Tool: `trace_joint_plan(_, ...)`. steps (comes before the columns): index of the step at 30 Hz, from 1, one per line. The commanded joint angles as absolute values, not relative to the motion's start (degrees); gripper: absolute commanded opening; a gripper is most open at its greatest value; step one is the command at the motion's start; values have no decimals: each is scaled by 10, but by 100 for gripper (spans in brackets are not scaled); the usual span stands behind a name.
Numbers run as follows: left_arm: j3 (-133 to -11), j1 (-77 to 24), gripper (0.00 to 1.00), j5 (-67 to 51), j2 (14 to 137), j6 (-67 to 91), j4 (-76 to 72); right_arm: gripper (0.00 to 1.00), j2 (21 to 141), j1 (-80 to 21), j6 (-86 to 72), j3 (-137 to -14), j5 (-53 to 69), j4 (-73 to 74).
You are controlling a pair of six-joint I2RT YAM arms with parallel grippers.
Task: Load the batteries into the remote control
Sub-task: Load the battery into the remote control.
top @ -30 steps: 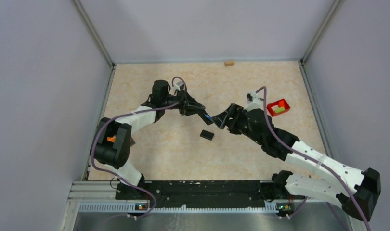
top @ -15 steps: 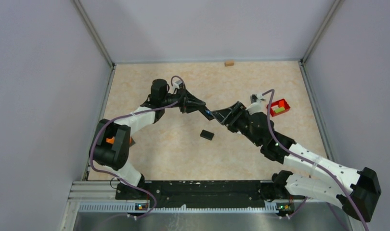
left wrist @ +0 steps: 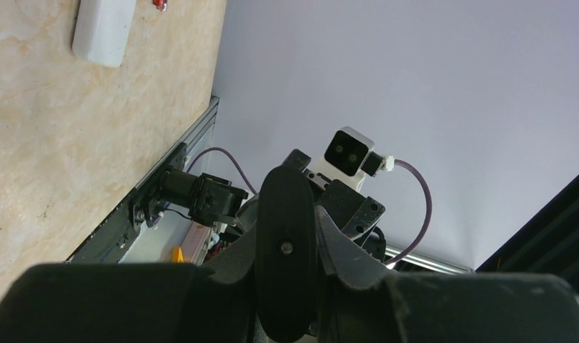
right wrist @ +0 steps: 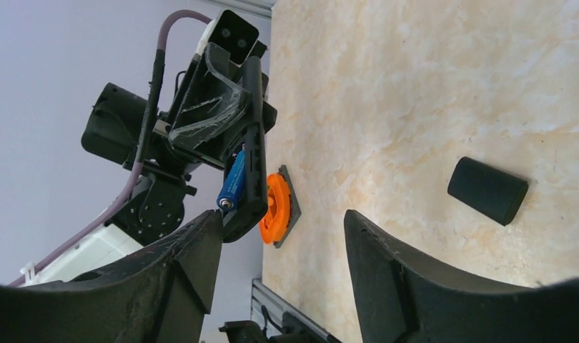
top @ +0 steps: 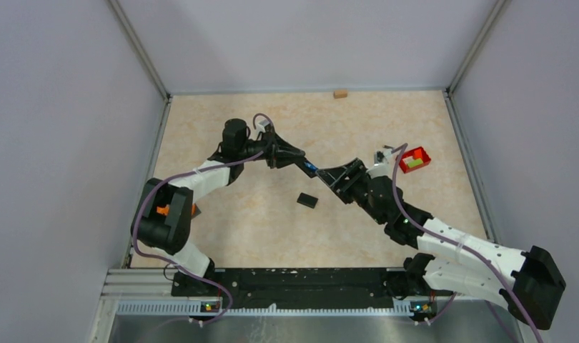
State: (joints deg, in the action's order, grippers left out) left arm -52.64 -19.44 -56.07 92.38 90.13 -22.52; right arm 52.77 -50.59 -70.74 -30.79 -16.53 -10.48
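Only the right wrist view clearly shows the blue battery (right wrist: pixel 233 183) in the remote pinched in the left claw (right wrist: pixel 239 194); right claw (right wrist: pixel 279 229) spread.

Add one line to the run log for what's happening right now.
left gripper: shut on remote with blue battery in it | right gripper: open, tips near battery | black piece: lying on table

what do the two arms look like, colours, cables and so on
The left arm and right arm match: white link shells, black joints and black jaws. A purple cable runs along each. A small white camera with two dark lenses sits at each wrist. An orange thing on the table shows past the left arm's elbow.
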Motion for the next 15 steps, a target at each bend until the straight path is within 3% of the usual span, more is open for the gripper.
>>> trace_joint_plan(1,-513,-193,0,-562,895,933,-293,66,523,-511,-720,-298,-167,-191)
trace_joint_plan(15,-496,-193,0,-564,888,966,-337,69,528,-511,-737,-269,-168,-258)
